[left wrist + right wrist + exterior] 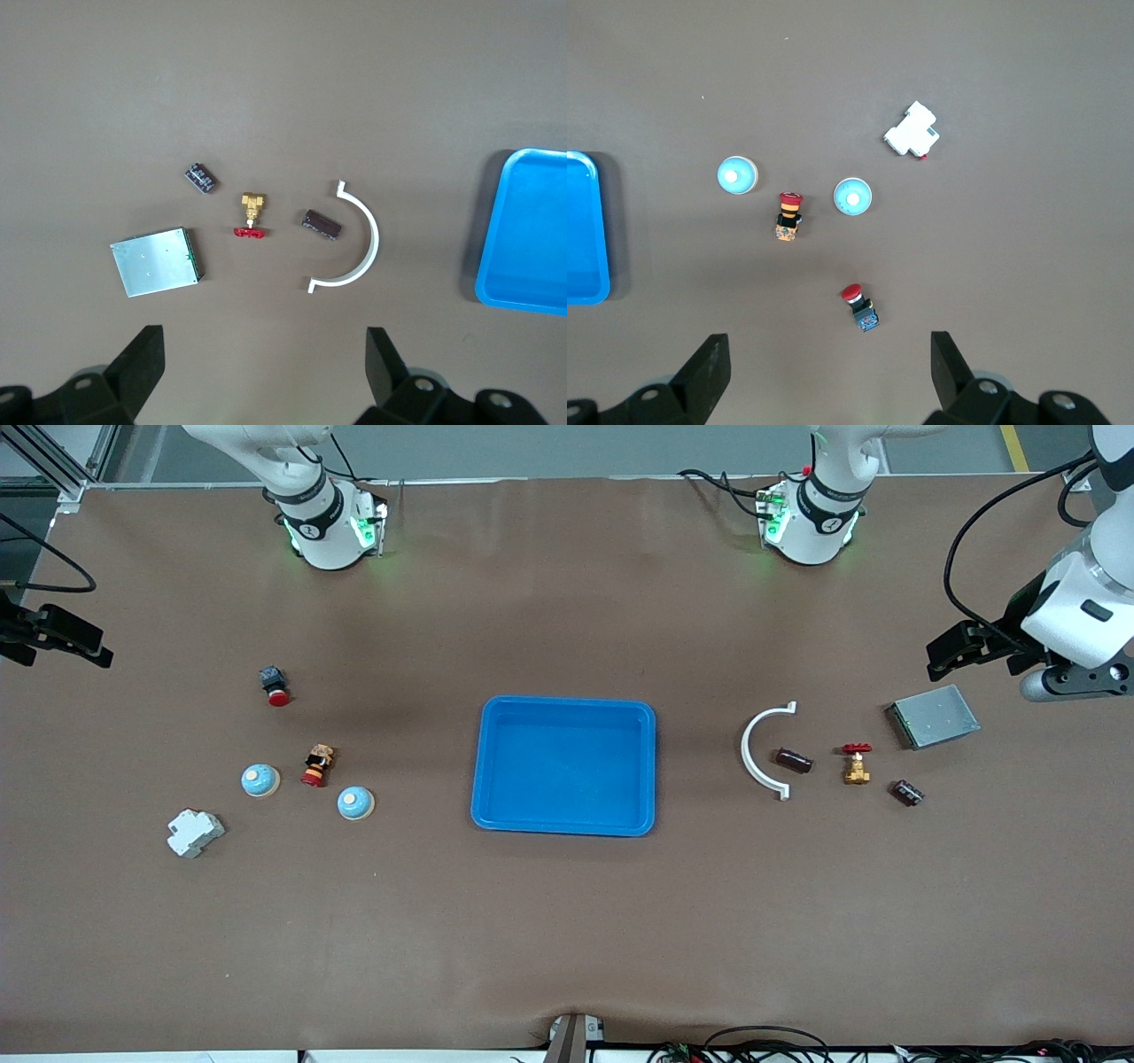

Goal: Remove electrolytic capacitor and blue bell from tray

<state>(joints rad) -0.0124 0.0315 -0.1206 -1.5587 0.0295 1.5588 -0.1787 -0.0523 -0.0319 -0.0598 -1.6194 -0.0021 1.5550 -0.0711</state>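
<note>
Left gripper (261, 363) spread wide, raised over the table's left-arm end; capacitor (321, 223) beside the white bracket (359, 243). Right gripper (828, 363) likewise wide, over the right-arm end; bells (853, 196) beside the blue tray (565, 765).

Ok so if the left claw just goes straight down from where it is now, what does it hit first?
Probably bare table. The left claw hangs open, pointing down. The brass valve and metal box lie nearest its line, but depth is unclear, so it may land just short of them.
</note>
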